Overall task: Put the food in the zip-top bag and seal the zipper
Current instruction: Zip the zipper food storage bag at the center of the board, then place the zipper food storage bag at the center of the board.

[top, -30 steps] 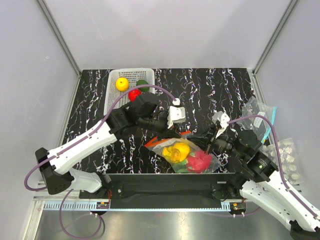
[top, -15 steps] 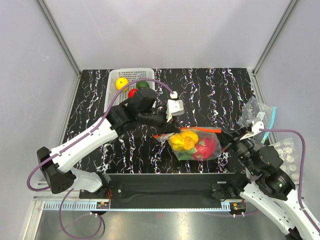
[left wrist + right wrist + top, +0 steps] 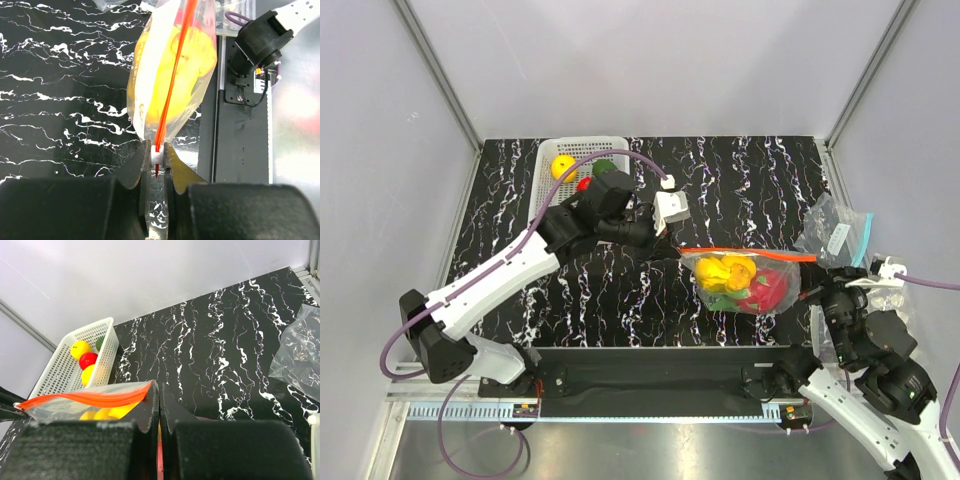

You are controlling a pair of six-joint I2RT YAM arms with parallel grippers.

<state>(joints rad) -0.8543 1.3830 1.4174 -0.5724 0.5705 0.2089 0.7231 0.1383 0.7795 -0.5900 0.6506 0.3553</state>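
Top: overhead, facing down. Left wrist: close, downward. Right wrist: close, across table (image 3: 210,350). Shared: zip-top bag (image 3: 745,285).

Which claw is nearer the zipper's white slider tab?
Left. The left claw pinches the slider tab; the right claw clamps the zipper's far end, across the bag.

black marbled table (image 3: 740,180), grey walls (image 3: 660,60)

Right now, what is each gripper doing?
Left gripper: shut on the zipper, at its white slider.
Right gripper: shut on the zip-top bag, at the zipper's other end.
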